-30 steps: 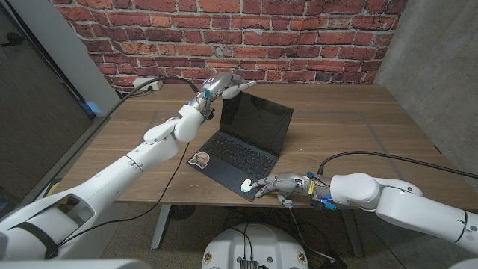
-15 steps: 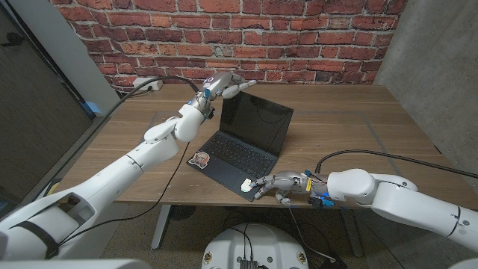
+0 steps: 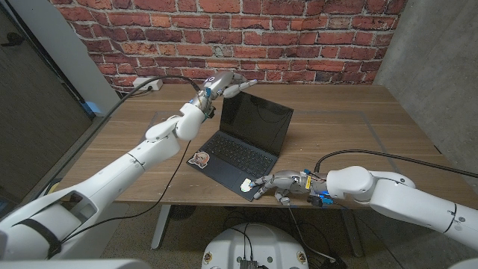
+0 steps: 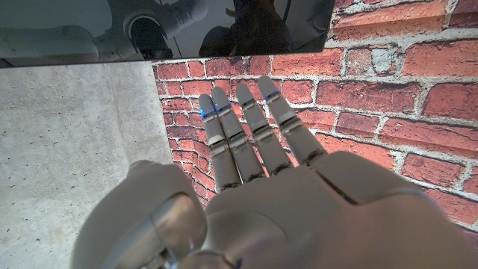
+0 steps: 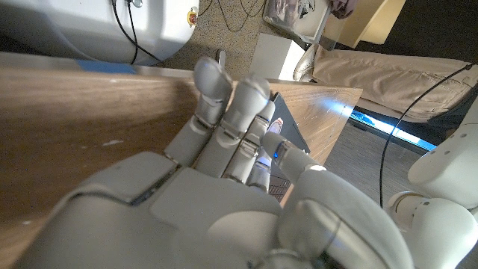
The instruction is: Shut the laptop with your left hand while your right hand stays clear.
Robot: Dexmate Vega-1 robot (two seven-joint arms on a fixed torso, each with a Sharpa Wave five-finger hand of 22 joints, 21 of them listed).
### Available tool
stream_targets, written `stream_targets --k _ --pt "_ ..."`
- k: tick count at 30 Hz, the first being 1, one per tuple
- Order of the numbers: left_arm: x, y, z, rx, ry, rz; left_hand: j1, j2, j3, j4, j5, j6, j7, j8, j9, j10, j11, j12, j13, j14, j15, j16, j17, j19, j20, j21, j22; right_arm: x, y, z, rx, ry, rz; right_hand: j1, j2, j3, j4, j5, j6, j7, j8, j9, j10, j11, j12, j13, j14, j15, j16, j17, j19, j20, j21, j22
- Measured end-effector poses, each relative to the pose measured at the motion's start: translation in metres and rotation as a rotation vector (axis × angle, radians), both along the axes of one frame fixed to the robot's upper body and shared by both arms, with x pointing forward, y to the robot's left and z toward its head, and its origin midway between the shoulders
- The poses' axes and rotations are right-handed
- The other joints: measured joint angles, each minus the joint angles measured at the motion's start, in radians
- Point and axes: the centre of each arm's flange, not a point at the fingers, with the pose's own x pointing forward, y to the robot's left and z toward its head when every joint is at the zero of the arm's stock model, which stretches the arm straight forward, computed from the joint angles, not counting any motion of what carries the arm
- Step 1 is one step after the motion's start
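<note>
From the head view I count one laptop (image 3: 245,138), open on the wooden table (image 3: 351,134), its dark, flat screen standing up and its thin dark base lying near the front edge. Two stickers sit on the base: one round, brownish one (image 3: 199,158) at the corner towards my left arm, and one small pale one (image 3: 246,184) at the front corner near my right. My left hand (image 3: 226,85) is raised at the top edge of the screen, fingers straight and close together, holding nothing; I cannot tell whether the fingertips touch the lid. My right hand (image 3: 275,183) lies low on the table just beside the laptop's front corner, its fingertips by the pale sticker, nothing in its grasp. One black cable (image 3: 173,170) runs across the table and over the front edge. A rough red brick wall (image 3: 299,37) stands behind.

In the left wrist view, my left hand (image 4: 246,194) shows smooth grey shells with fingers (image 4: 254,127) stretched out side by side, empty, reaching towards the glossy dark screen (image 4: 164,26), which mirrors my arm.

In the right wrist view, my right hand (image 5: 224,172) has its fingers loosely bent on the grained wood, gripping nothing, with the laptop's dark corner (image 5: 287,161) just past the fingertips.
</note>
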Motion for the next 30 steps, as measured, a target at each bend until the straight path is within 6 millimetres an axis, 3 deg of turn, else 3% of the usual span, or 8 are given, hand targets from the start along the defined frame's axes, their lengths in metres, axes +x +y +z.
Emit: stream_targets --k 4,8,10,15,18,24,30 --pt "0.002 -0.002 0.002 0.010 0.016 0.005 0.000 0.000 0.000 0.000 0.000 -0.014 -0.001 -0.005 0.000 -0.013 0.006 -0.006 -0.005 -0.008 0.007 -0.001 -0.004 -0.018 0.010 -0.006 0.000 0.001 -0.001 -0.001 0.000 0.007 -0.001 0.000 0.000 0.003 -0.003 0.000 0.000 0.000 -0.001 0.000 0.000 0.000 0.000 0.000 0.000 0.000 0.000 -0.001 0.000 0.000 0.000 0.003" --pt "0.004 -0.004 0.002 0.021 0.030 0.012 -0.013 0.003 0.000 0.000 0.000 -0.013 -0.002 -0.004 0.005 0.000 0.002 0.001 -0.011 0.047 -0.001 0.019 -0.011 -0.015 0.012 -0.006 0.000 0.002 -0.002 -0.001 0.001 0.011 -0.001 0.000 0.000 0.003 -0.003 0.008 0.000 0.000 -0.001 0.001 0.000 0.000 0.000 0.000 0.000 0.000 0.000 -0.001 0.000 0.000 -0.008 -0.006" --pt "0.005 -0.005 0.002 0.027 0.037 0.016 -0.016 0.000 -0.004 0.004 0.000 -0.001 0.001 0.001 0.005 0.017 0.002 0.005 -0.015 0.079 -0.009 0.030 -0.015 0.016 0.010 -0.005 0.001 0.002 -0.002 -0.001 0.002 0.011 -0.001 0.000 0.000 0.003 -0.003 0.008 0.000 0.000 -0.001 0.002 0.000 0.000 0.000 0.000 0.000 0.000 0.000 -0.004 0.000 0.000 -0.008 -0.006" --pt "0.006 -0.008 0.003 0.045 0.053 0.027 -0.032 0.000 -0.015 0.003 0.000 0.049 0.015 0.017 0.002 0.099 -0.004 0.039 -0.013 0.202 -0.042 0.060 -0.026 0.163 -0.041 0.043 0.002 0.003 -0.003 -0.001 0.005 0.010 0.001 0.000 0.000 0.002 -0.003 0.008 0.000 0.000 -0.001 0.002 0.000 0.000 0.000 0.000 0.000 0.000 0.007 -0.003 0.000 0.000 -0.008 -0.010" --pt "0.006 -0.010 0.004 0.053 0.056 0.030 -0.035 -0.004 -0.014 0.003 0.000 0.061 0.017 0.021 0.002 0.131 -0.012 0.050 -0.006 0.247 -0.059 0.068 -0.021 0.224 -0.049 0.061 0.002 0.003 -0.003 -0.001 0.006 0.009 0.002 0.000 0.000 0.002 -0.003 0.008 0.000 0.000 -0.001 0.001 0.000 0.000 0.000 0.000 0.000 0.000 0.007 -0.003 0.000 0.000 -0.012 -0.011" --pt "0.006 -0.011 0.003 0.066 0.069 0.042 -0.039 0.000 -0.018 0.007 0.000 0.096 0.033 0.028 0.002 0.223 -0.023 0.102 0.017 0.351 -0.091 0.111 0.005 0.226 -0.040 0.056 0.002 0.004 -0.004 -0.002 0.008 0.007 0.003 0.000 0.000 0.002 -0.003 0.008 0.000 0.000 0.000 0.001 0.000 0.000 0.000 0.000 0.000 0.000 0.015 0.001 0.000 0.000 -0.016 -0.012" --pt "0.004 -0.012 0.004 0.072 0.067 0.040 -0.039 0.001 -0.018 0.007 0.000 0.133 0.046 0.028 0.007 0.320 -0.036 0.181 0.055 0.460 -0.147 0.158 0.041 0.282 -0.068 0.063 0.005 0.004 -0.005 -0.002 0.012 0.006 0.002 0.000 0.000 0.005 -0.005 0.008 0.000 0.000 0.001 0.001 0.000 0.000 0.000 -0.001 0.000 0.000 0.015 0.000 0.004 -0.004 -0.016 -0.008"
